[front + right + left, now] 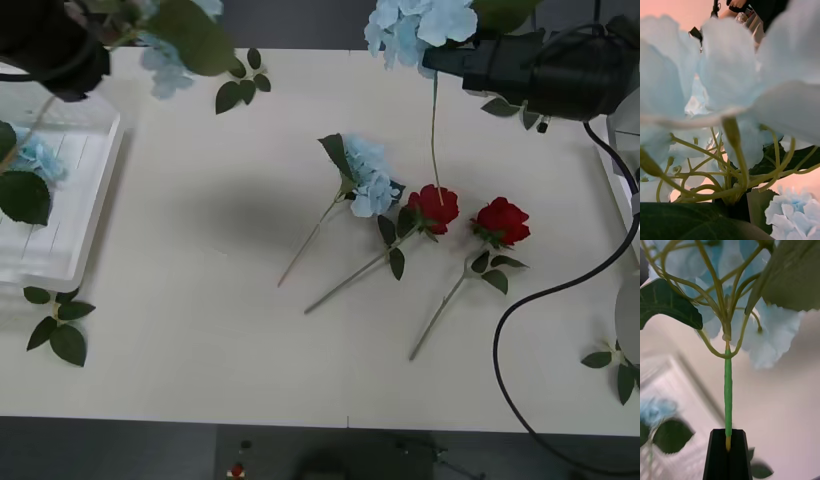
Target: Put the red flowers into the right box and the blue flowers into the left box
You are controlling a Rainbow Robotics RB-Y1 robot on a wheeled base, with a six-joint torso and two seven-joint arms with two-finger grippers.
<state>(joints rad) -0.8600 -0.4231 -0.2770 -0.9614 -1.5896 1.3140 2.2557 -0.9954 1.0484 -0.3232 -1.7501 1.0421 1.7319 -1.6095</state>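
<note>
Near edge of the table (200,380): a loose leaf sprig (58,325) is lying at the robot's near left, just in front of the left box (60,255); another sprig (615,368) is sitting at the near right edge.

Mid-table: two red flowers are lying side by side, stems running toward the near left. The right-hand rose (502,221) is lying apart from the other; the left-hand rose (434,208) is touching a blue flower (368,175) lying just to its left, that one's stem also trailing toward the near left.

Left side: the left box is holding one blue flower (38,157) with a big dark leaf, resting on the ribbed base.

Right edge: a thin pale rim of the right box (622,195) is showing, partly behind a black cable.

Far left, raised: the left gripper (728,450) is holding a blue flower (752,315) by the upper part of its green stem, black fingers (717,455) pressed narrow on it. From the front camera this bloom (170,60) is hanging beyond the far right corner of the left box.

Far right, raised: the right gripper (455,58) is carrying another blue flower (415,28) high over the table, its thin stem dangling down toward the left-hand rose. In the right wrist view the petals (730,67) are crowding close; finger spacing cannot be told.

Far centre: a small leaf sprig (240,85) is lying on the table.
</note>
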